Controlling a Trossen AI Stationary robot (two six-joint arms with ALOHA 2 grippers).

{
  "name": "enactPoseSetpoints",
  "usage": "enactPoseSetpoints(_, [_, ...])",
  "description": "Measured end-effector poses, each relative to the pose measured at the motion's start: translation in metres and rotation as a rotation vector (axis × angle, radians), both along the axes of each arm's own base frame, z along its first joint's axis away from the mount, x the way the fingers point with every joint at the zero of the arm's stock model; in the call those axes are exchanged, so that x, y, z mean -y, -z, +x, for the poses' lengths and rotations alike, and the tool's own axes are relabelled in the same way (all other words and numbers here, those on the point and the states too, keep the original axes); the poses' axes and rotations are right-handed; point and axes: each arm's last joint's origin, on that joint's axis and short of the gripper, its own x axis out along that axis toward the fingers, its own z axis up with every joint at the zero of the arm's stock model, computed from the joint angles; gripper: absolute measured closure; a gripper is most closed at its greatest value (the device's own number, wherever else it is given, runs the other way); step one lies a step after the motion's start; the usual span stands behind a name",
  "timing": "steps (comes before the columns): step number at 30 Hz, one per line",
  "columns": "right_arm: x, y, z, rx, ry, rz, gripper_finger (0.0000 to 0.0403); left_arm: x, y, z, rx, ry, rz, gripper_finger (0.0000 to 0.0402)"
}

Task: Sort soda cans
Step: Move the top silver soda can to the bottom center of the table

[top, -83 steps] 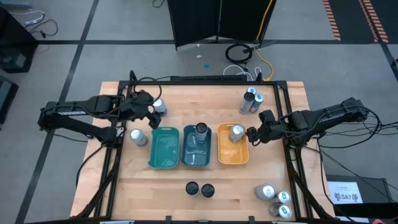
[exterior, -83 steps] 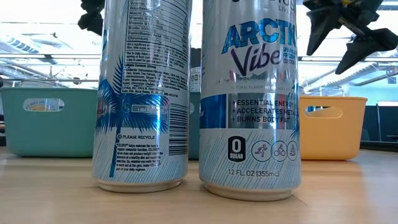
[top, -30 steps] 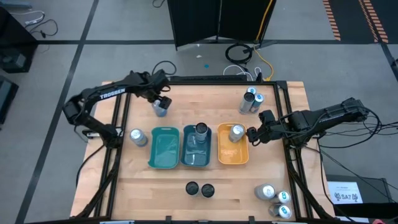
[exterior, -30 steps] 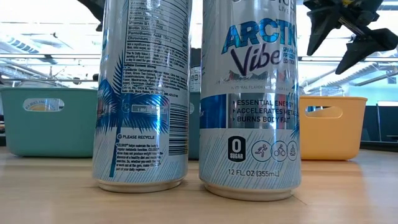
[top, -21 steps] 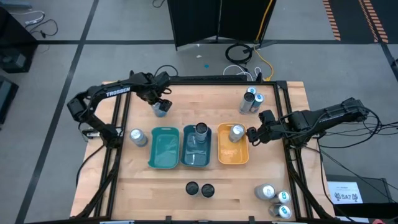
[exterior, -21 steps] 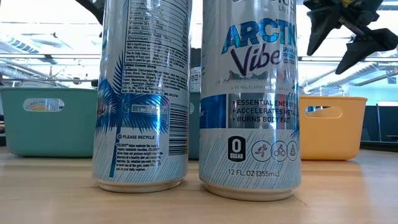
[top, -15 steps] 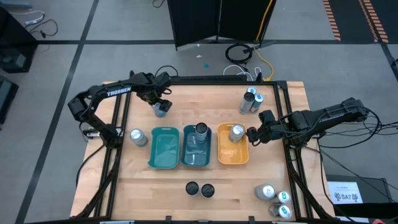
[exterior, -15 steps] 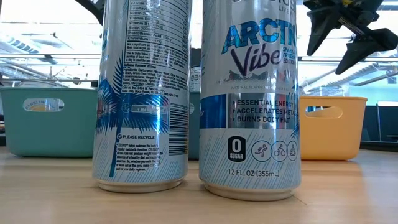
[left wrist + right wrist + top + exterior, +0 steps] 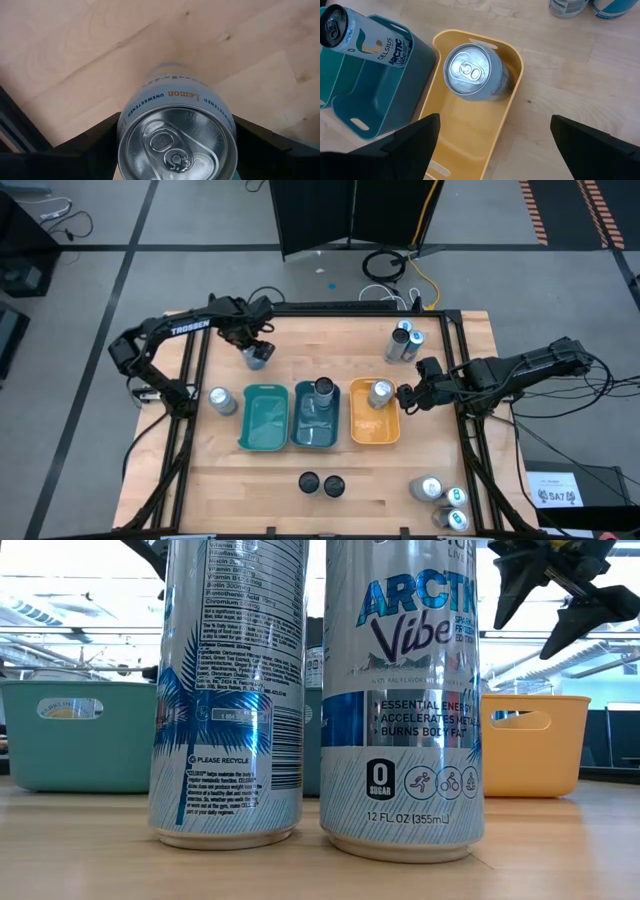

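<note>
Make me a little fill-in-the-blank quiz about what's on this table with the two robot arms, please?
1. The can with the plain silver top stands inside the ______ bin.
2. The printed flavour word on the can between the left gripper's fingers is ______.
3. The leftmost of the three bins, the teal bin, holds ______ cans.
4. The right gripper hovers beside the orange bin with its fingers ______.

Missing words: orange; Lemon; no; open
</note>
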Motion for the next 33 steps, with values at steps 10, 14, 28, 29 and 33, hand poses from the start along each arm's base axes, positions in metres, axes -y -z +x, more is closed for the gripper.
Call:
enactPoseSetpoints(10, [0.0, 0.0, 0.0, -0.002, -0.006, -0.003, 0.003, 0.006, -0.069, -0.007, 0.289, 0.011, 0.134, 0.0091])
enactPoseSetpoints(14, [0.0, 0.0, 0.0, -0.002, -0.006, -0.004, 0.003, 0.017, -0.1, -0.009, 0.526, 0.103, 0.148, 0.0091])
enactPoseSetpoints(28, [0.0, 0.0, 0.0, -0.001, -0.005, -0.007, 0.003, 0.082, -0.172, -0.021, 1.097, 0.467, 0.158, 0.0092])
enactPoseSetpoints(29, [0.0, 0.0, 0.0, -0.001, -0.005, -0.007, 0.003, 0.088, -0.175, -0.02, 1.128, 0.501, 0.142, 0.0092])
enactPoseSetpoints(33, [0.0, 0.0, 0.0, 0.001, -0.001, -0.004, 0.003, 0.116, -0.191, -0.014, 1.293, 0.654, 0.07, 0.0092])
